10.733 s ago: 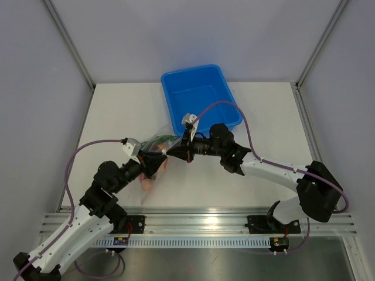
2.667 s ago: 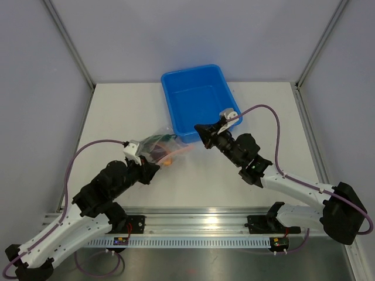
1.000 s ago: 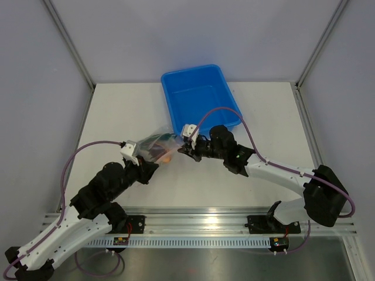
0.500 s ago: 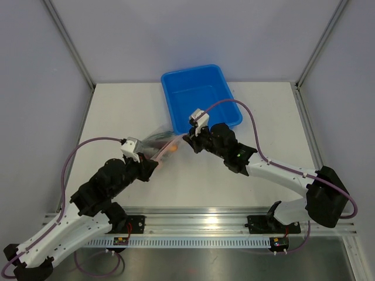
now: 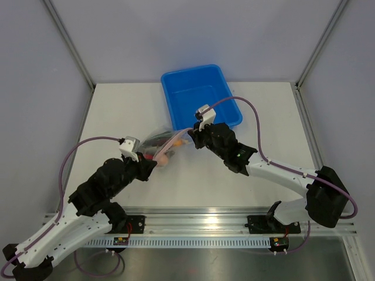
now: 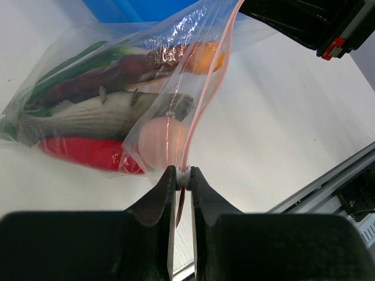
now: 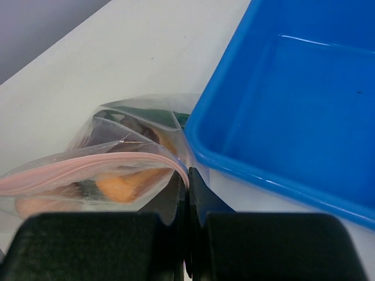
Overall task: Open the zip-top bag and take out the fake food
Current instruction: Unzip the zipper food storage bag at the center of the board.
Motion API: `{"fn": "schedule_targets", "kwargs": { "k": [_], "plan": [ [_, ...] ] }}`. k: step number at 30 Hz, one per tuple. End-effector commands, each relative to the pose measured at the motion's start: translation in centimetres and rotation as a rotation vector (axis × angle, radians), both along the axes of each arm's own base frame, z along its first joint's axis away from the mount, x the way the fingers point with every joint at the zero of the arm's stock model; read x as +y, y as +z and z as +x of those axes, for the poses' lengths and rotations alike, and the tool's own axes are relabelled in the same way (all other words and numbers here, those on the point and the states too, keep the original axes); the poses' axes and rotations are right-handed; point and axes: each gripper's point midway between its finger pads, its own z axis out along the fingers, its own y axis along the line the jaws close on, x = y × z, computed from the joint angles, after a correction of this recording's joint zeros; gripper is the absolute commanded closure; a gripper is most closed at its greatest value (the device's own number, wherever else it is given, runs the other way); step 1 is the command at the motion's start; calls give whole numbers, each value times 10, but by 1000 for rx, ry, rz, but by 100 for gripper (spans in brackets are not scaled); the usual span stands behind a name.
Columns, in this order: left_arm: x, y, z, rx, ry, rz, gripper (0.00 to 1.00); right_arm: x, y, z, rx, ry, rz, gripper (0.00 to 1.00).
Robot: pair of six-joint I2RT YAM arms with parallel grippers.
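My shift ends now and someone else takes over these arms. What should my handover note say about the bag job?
Left gripper: shut on one end of the pinkish zip strip of the clear plastic zip-top bag.
Right gripper: shut on the strip's other end, beside the blue plastic tub.
The bag is stretched between them; the small plastic fake food is all inside it.
Done: both ends gripped.
To do: the mouth looks closed, so pull it open and take the food out.

Blue tub crowds zip-top bag, far side.
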Motion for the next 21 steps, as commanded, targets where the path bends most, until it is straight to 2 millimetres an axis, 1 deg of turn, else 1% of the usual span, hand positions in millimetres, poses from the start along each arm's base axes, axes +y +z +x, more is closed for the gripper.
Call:
{"fn": "schedule_targets", "kwargs": {
  "k": [1,5,6,7,9,10,12,13,14,16,19,21],
  "plan": [
    [6,13,1,-23,32,-15,100,-18,56,22,-112,-144,127,100],
    [6,12,2,-20,36,-15,100,-22,55,26,-113,-172,129,100],
    [6,8,1,-17,34,-12,100,-22,54,25,-110,-169,130,100],
    [5,10,2,-24,33,-21,100,-22,54,25,-112,-164,128,100],
    [3,9,2,-26,31,-26,97,-21,54,25,-116,-156,131,100],
    [2,9,2,-29,25,-35,90,-20,55,23,-120,-146,128,100],
    [1,14,2,-43,24,-58,80,-18,53,22,-130,-126,111,100],
    [0,18,0,-55,12,-76,64,-16,53,20,-140,-104,101,100],
    [2,26,-2,-80,12,-103,57,-15,52,19,-148,-86,88,100],
    [5,41,-3,-123,19,-150,47,-11,48,15,-158,-43,63,100],
    [8,66,-5,-203,16,-216,41,-7,45,9,-182,16,34,100],
    [2,70,-1,-210,1,-207,40,-3,44,4,-187,51,32,100]
  ]
}}
